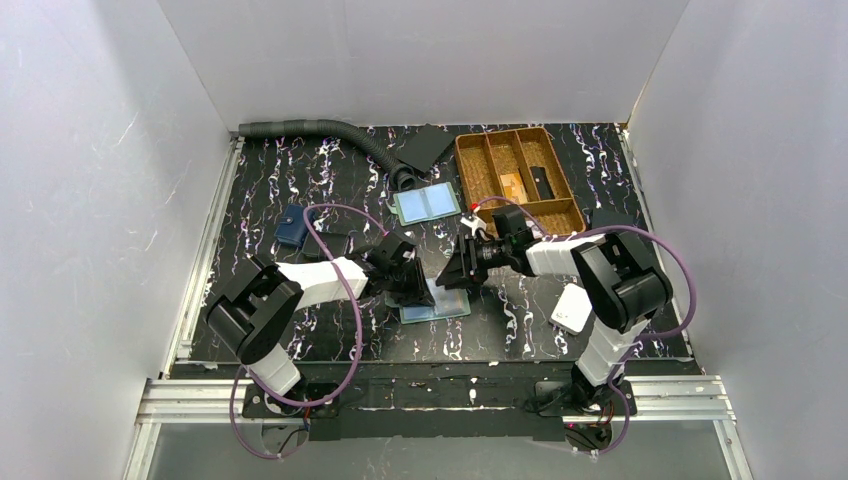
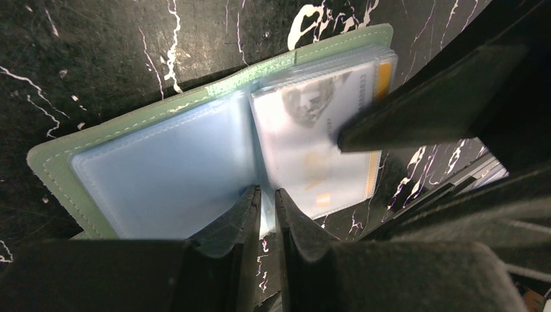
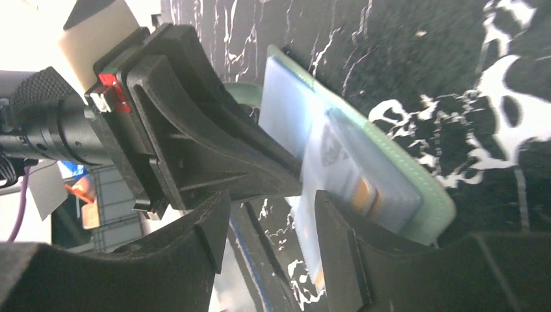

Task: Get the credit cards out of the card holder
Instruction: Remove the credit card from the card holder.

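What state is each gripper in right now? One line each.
Left gripper: jaws nearly shut, pinching the card holder at its fold.
Right gripper: jaws open, holding nothing.

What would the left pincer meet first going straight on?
The open teal-green bifold card holder: the left pincer points at its fold, with the near edge seemingly between the tips; depth unclear.
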